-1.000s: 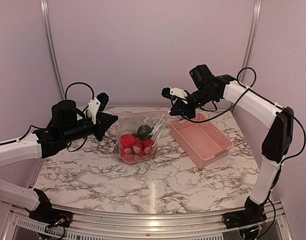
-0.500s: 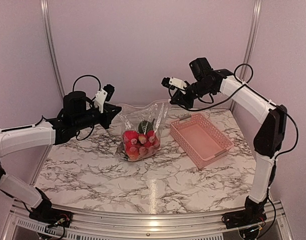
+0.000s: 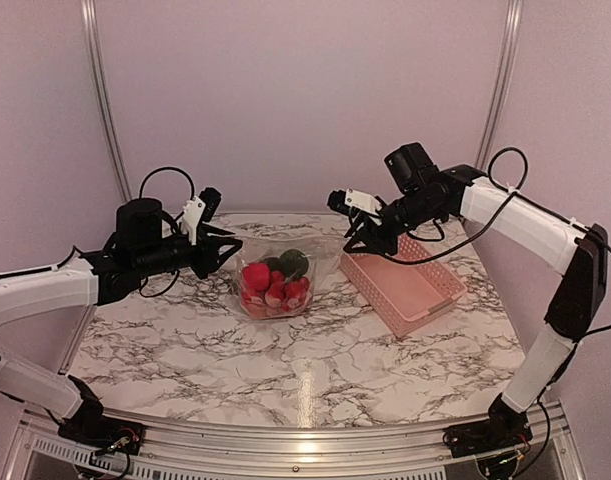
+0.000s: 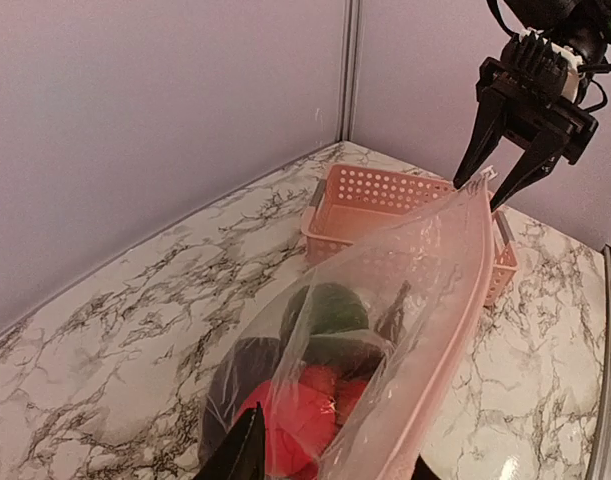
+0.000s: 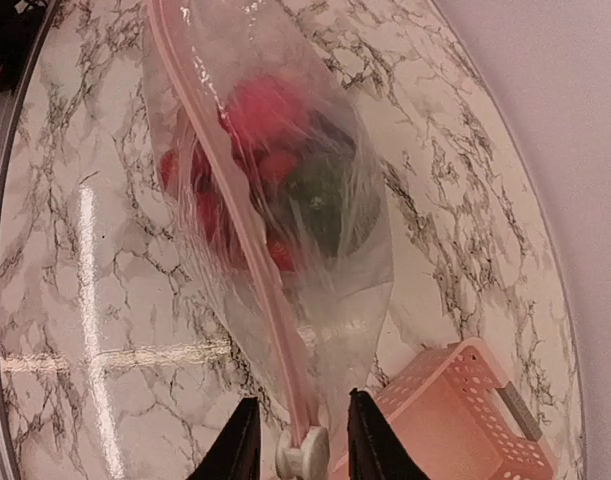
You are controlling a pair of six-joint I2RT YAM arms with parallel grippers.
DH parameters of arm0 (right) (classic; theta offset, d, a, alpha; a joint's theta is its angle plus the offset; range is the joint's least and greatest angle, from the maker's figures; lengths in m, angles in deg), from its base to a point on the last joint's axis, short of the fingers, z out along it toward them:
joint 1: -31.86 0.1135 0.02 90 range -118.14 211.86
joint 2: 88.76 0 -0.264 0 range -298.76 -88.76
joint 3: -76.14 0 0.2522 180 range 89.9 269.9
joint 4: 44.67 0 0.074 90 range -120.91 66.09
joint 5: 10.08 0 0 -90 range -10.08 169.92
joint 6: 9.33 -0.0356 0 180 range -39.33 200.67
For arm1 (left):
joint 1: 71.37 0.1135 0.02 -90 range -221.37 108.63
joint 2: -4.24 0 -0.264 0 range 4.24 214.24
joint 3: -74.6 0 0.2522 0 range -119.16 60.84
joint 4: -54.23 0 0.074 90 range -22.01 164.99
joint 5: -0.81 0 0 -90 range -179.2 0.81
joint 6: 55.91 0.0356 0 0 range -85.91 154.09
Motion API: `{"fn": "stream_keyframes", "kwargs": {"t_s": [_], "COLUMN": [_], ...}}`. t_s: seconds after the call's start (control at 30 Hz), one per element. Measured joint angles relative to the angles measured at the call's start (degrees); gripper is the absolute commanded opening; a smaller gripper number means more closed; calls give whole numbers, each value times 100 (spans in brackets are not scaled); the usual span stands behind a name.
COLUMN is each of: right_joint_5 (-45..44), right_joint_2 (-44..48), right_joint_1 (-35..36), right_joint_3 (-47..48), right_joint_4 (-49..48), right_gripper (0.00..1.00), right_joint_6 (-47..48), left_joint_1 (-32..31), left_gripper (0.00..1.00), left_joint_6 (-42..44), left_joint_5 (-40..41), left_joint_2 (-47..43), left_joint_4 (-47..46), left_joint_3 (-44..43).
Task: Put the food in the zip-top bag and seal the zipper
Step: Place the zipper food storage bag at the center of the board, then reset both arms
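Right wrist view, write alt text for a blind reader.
A clear zip-top bag of red and green toy food rests on a marble table, its pink zipper running between the open fingers of the right gripper. A pink basket sits beside it.

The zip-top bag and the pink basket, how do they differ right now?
The zip-top bag is clear and crinkly; the pink basket is stiff, with perforated walls. The bag holds the food; the basket is empty. The bag stands on edge with its zipper uppermost; the basket lies flat, open side up. Both rest on the marble table.
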Motion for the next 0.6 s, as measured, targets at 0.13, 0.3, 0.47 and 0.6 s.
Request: {"fn": "stream_keyframes", "kwargs": {"t_s": [0.13,0.3,0.47,0.6], "right_joint_5": [201,616,925,861], "right_joint_2": [251,656,1224,1427], "right_joint_1": [391,-190,-1580,-2256], "right_joint_3": [-595,-605,-446,-461], "right_joint_4": [232,181,-680,-1300], "right_gripper": [67,98,99,99], "right_joint_6": [28,-321,-1255,-2015], "left_joint_1": [-101,-155,-155,-151], "left_gripper": [76,97,99,99], "left_joint_6": [-256,-365,-424,-553], "left_joint_5": [-31,420,1639,2868], "left_joint_2": [-632,-1746,-2002,-1773], "left_joint_4": [553,1399,1963,2337], "left_joint_3": [568,240,-857,-1423]}}
